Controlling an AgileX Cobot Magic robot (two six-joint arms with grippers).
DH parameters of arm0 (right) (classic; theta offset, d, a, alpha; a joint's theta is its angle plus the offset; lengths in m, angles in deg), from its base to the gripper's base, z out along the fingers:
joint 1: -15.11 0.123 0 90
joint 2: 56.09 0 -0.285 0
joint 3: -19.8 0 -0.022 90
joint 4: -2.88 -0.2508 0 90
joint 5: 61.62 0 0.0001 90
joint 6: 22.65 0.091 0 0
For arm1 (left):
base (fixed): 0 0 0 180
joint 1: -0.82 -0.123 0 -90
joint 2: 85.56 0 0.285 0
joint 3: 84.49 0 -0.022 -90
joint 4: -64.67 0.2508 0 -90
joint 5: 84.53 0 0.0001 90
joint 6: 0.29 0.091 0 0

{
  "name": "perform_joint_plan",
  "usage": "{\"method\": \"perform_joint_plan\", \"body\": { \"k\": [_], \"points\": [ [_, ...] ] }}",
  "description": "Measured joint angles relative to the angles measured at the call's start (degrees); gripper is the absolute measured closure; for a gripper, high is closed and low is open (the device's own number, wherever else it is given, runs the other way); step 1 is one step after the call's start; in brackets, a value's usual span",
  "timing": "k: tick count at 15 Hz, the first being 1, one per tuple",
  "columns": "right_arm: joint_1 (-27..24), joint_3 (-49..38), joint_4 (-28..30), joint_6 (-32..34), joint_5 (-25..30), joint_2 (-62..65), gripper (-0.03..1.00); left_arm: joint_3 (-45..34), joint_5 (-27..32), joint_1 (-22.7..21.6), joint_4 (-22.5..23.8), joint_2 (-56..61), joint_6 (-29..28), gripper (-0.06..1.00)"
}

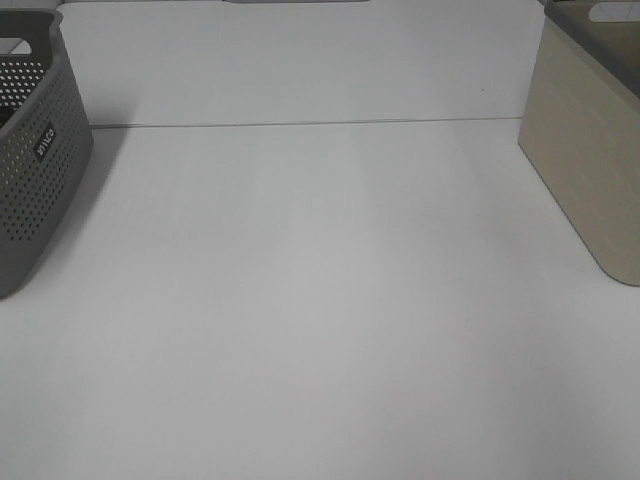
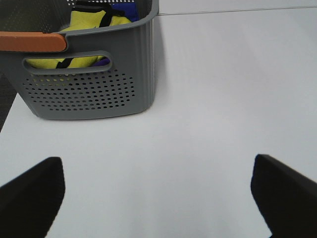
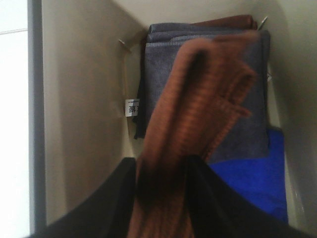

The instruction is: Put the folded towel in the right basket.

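Observation:
In the right wrist view my right gripper [image 3: 163, 201] is shut on a rust-brown towel [image 3: 198, 109]. The towel hangs, blurred, inside the beige right basket [image 3: 84, 99], above a folded grey-purple towel [image 3: 158, 64] and a blue cloth [image 3: 252, 183] on its floor. The exterior high view shows the beige basket [image 1: 585, 150] at the right edge, and neither arm appears there. My left gripper [image 2: 156, 193] is open and empty above the white table, in front of the grey left basket [image 2: 94, 84].
The grey perforated basket [image 1: 35, 160] stands at the left edge of the white table [image 1: 320, 300]. It holds yellow and blue items [image 2: 91, 22] and has an orange handle piece [image 2: 32, 41] on its rim.

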State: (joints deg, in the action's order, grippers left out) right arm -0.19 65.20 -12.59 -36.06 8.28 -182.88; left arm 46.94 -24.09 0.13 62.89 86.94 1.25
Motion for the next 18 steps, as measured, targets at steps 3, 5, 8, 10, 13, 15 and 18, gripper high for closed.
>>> {"method": "perform_joint_plan", "body": {
  "k": [3,5,8,10,13,15,18],
  "points": [
    [0.0,-0.06,0.0,0.0,0.0,-0.17,0.34,0.0,0.0,0.0,0.0,0.0,0.0,-0.02],
    [0.11,-0.06,-0.52,0.23,0.0,0.46,0.29,0.0,0.0,0.0,0.0,0.0,0.0,-0.02],
    [3.95,-0.06,-1.15,0.92,0.0,4.13,0.28,0.0,0.0,0.0,0.0,0.0,0.0,-0.02],
    [6.76,-0.06,-1.03,2.41,0.06,6.02,0.28,0.0,0.0,0.0,0.0,0.0,0.0,-0.02],
    [12.03,-0.11,2.41,5.84,0.11,9.11,0.28,0.0,0.0,0.0,0.0,0.0,0.0,-0.02],
    [14.78,-0.46,4.53,7.39,0.0,11.69,0.28,0.0,0.0,0.0,0.0,0.0,0.0,-0.02],
    [17.13,-7.79,4.93,7.91,-0.06,18.62,0.28,0.0,0.0,0.0,0.0,0.0,0.0,-0.02]
  ]
}}
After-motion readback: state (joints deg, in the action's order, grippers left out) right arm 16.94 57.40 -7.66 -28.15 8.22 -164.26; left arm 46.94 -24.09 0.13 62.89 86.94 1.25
